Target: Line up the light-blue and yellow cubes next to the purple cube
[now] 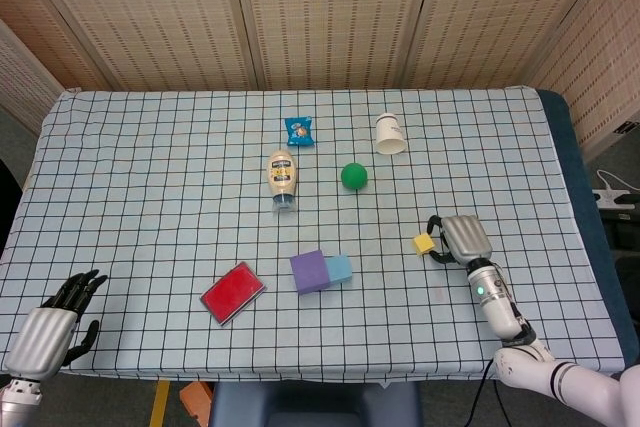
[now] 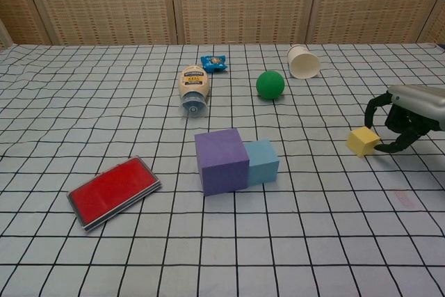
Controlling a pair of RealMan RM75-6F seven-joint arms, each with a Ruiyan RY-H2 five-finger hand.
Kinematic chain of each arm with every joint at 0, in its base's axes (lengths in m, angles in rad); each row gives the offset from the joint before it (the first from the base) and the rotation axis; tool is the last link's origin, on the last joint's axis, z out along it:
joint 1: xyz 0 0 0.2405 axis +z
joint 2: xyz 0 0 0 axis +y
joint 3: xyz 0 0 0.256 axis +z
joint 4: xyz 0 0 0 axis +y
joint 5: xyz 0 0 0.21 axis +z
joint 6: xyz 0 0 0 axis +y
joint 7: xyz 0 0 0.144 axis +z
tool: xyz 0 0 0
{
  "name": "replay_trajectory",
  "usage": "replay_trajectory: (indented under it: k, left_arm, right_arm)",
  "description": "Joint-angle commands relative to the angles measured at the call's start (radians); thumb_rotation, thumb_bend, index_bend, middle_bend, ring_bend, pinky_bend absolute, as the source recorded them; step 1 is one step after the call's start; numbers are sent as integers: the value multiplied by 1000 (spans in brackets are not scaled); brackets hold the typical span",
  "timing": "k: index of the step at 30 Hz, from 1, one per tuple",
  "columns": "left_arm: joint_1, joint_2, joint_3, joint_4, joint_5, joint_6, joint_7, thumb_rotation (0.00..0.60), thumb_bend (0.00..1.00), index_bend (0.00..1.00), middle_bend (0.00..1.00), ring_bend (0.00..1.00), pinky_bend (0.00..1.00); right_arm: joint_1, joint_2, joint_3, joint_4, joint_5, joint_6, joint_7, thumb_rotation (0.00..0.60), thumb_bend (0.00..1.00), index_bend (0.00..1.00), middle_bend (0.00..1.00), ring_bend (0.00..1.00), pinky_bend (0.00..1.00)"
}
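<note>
Surface: table under a pale cloth (image 1: 150, 177) printed with a dark grid, rippled at the chest view's left; backdrop of woven tan folding panels (image 1: 330, 17). Centre of frame — purple cube (image 1: 308, 271) with light-blue cube (image 1: 339, 268) touching its right face. Yellow cube (image 1: 424, 243) lies well apart, right of centre, just beside the right hand (image 1: 462, 237), whose fingers (image 2: 373, 106) curve around it from the right; whether they touch it cannot be told. Left hand (image 1: 48, 332) at lower left corner, above the table, fingers spread, holding nothing. Also present: red flat case (image 1: 232, 292) lower left of the cubes; mayonnaise bottle (image 1: 282, 176) lying down; green ball (image 1: 353, 175); blue snack packet (image 1: 299, 130); tipped paper cup (image 1: 389, 134) — upper centre.
</note>
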Motion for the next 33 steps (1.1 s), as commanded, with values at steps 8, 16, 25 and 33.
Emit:
replay_trajectory:
  k: [8, 16, 25, 33]
  left_arm:
    - [0, 1, 1, -1, 1, -1, 0, 600, 517, 121, 72, 87, 400]
    - [-1, 1, 2, -1, 0, -4, -1, 600, 517, 121, 72, 87, 401]
    - [0, 2, 1, -1, 0, -2, -2, 600, 518, 121, 73, 87, 401]
    - [-2, 1, 3, -2, 1, -6, 3, 600, 517, 122, 72, 86, 401]
  right_arm:
    - [0, -6, 0, 9, -7, -5, 11, 600, 131, 359, 921, 818, 904]
    - [2, -10, -1, 15, -18, -31, 60, 600, 131, 401, 923, 822, 904]
    - [-1, -13, 0, 26, -44, -23, 107, 600, 130, 539, 930, 830, 912]
    - [-8, -21, 4, 30, -71, 7, 149, 600, 130, 617, 932, 834, 916]
